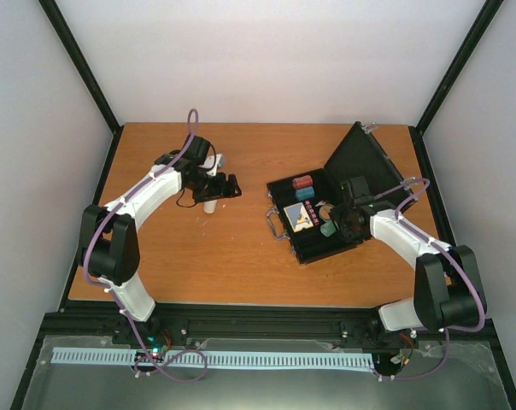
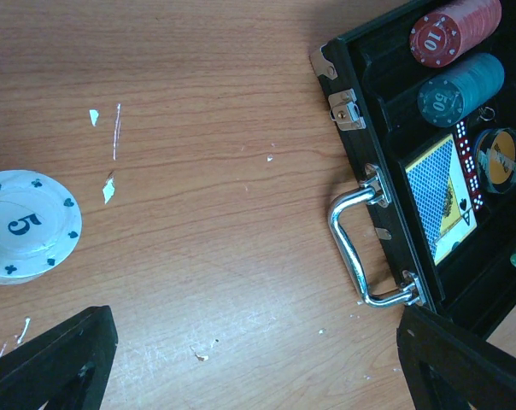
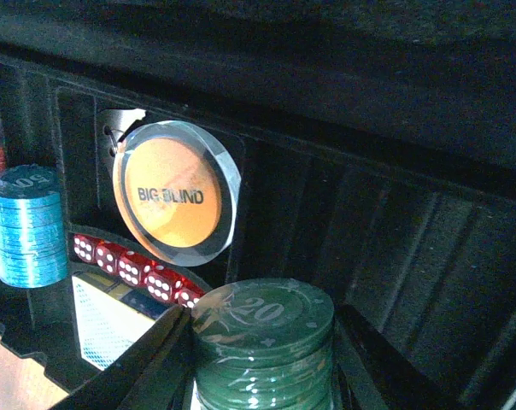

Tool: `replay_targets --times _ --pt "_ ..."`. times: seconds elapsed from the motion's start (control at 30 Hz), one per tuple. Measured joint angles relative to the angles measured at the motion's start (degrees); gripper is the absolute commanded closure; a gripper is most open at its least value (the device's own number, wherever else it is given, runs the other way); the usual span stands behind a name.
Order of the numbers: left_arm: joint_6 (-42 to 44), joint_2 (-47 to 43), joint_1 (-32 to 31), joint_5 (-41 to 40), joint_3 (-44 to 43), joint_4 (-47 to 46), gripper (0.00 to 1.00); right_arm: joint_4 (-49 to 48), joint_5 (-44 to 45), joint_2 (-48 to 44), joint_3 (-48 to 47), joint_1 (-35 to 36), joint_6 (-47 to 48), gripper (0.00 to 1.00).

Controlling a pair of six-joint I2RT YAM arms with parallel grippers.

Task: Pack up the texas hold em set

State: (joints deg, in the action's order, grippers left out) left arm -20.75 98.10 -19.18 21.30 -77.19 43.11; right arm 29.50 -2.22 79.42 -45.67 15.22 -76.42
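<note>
The black case (image 1: 316,251) lies open at the right of the table, its lid (image 1: 360,158) raised. Inside are a red chip stack (image 1: 302,181), a teal stack (image 1: 305,194), a card deck (image 2: 442,201), red dice (image 2: 465,154) and an orange "BIG BLIND" disc (image 3: 174,192). My right gripper (image 3: 262,359) is shut on a green chip stack (image 3: 262,342) and holds it over the case's inside, near the dice. My left gripper (image 2: 258,367) is open above bare table. A white chip stack (image 2: 27,226) stands just to its left, and the case's metal handle (image 2: 352,248) lies to its right.
The wooden table (image 1: 224,256) is framed by black posts and white walls. The raised lid stands behind my right gripper. Small white flecks (image 2: 108,190) lie on the wood near the white stack.
</note>
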Motion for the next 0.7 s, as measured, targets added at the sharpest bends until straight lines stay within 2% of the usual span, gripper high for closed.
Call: replay_targets --times 0.1,0.17,0.23,0.33,0.37,0.7 --pt "0.0 0.0 0.0 0.0 0.0 0.0 0.07 -0.6 -0.3 1.8 -1.0 0.1 -0.5 0.61" --pt "0.0 0.0 0.0 0.0 0.0 0.0 0.07 -0.6 -0.5 2.9 -1.4 0.2 -0.6 0.60" --pt "0.0 0.1 0.0 0.0 0.0 0.0 0.07 -0.5 -0.6 3.1 -1.5 0.4 -0.6 0.54" --pt "0.0 0.3 0.0 0.0 0.0 0.0 0.07 0.1 -0.6 3.1 -1.6 0.5 -0.6 0.32" --pt "0.0 0.3 0.0 0.0 0.0 0.0 0.07 0.4 -0.6 3.1 -1.6 0.6 -0.5 0.29" --pt "0.0 0.4 0.0 0.0 0.0 0.0 0.07 3.2 -0.5 1.3 -3.0 0.9 2.1 0.18"
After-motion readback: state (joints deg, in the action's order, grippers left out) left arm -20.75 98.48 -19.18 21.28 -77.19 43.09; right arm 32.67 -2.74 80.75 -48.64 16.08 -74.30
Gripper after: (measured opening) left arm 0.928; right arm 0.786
